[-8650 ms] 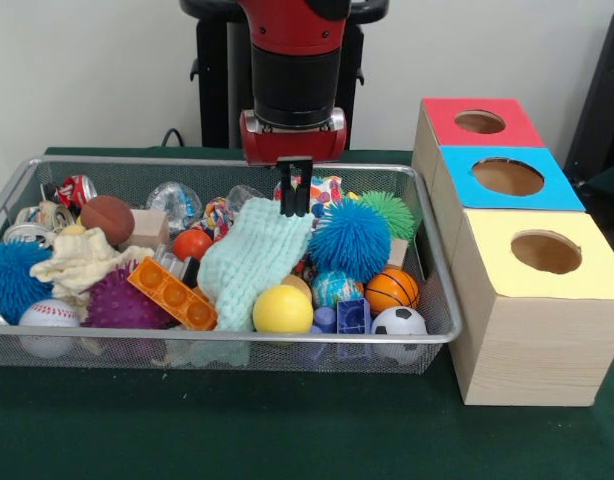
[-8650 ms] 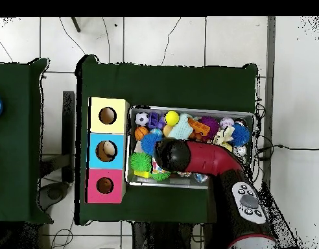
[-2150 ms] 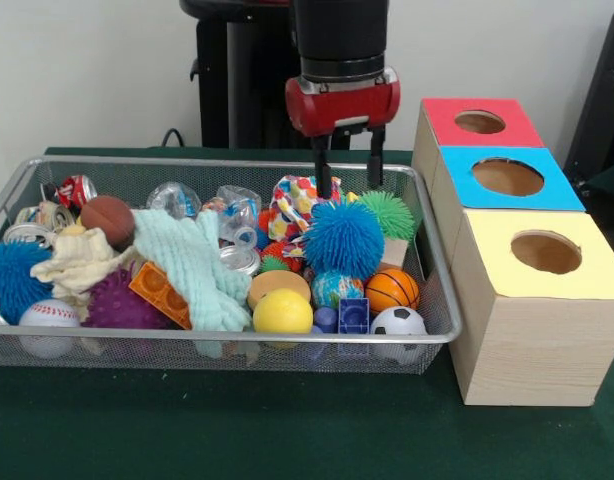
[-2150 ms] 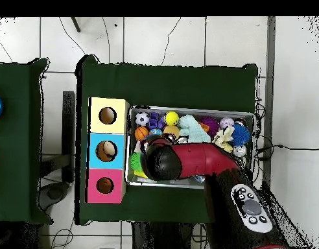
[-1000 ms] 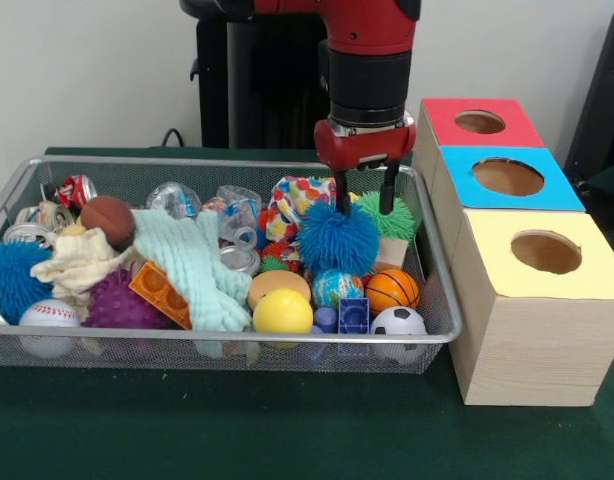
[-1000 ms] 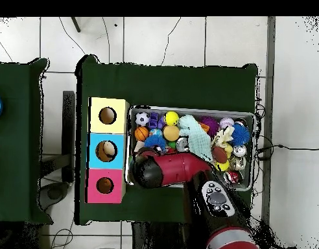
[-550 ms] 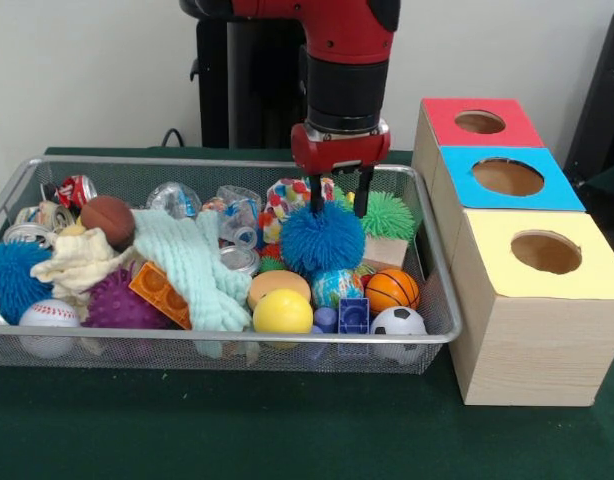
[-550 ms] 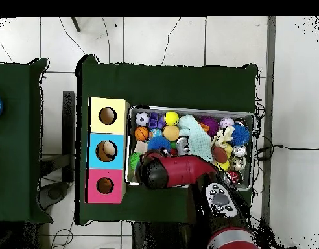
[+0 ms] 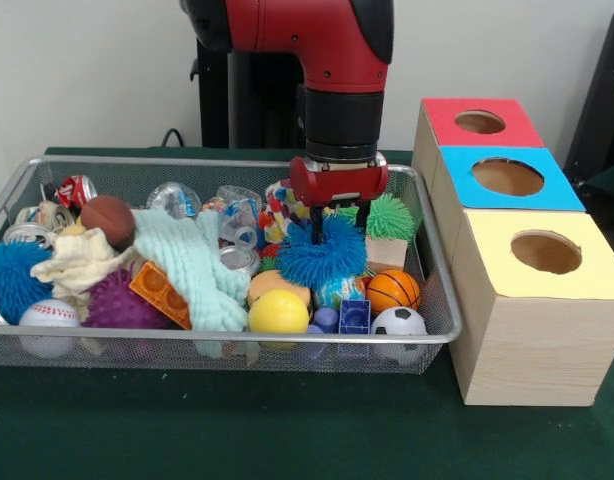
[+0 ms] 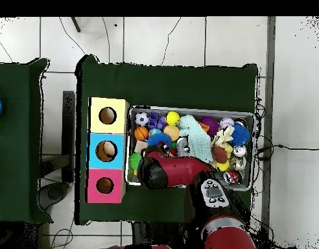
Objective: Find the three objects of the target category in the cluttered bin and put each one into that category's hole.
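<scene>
Blue spiky ball (image 9: 323, 252) between fingers (image 9: 317, 228); overhead: arm hides grip.

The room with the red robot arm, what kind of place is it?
Probably a robot lab set up for a sorting test. A red and black robot arm reaches into a wire mesh bin full of toys on a green-covered table, beside three wooden boxes with holes.
</scene>
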Controlling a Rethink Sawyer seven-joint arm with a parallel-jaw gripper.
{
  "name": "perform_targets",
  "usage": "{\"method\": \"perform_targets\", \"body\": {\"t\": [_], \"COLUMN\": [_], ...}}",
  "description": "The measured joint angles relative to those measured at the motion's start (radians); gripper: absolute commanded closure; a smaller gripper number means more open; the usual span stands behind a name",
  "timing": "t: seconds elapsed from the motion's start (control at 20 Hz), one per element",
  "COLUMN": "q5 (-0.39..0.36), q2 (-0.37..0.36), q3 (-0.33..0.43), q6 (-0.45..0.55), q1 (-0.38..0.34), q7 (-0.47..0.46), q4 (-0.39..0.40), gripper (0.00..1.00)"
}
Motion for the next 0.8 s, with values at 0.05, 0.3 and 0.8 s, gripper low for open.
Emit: {"method": "perform_targets", "body": {"t": [0.05,0.3,0.8], "q5": [0.000,0.000,0.000], "q2": [0.000,0.006,-0.025], "q3": [-0.001,-0.002,-0.004], "q6": [-0.003,-0.034,0.058], "q1": [0.000,-0.007,-0.015], "q7": [0.000,0.000,0.000], "q4": [0.000,0.001,0.004], "gripper": [1.00,1.00,1.00]}}
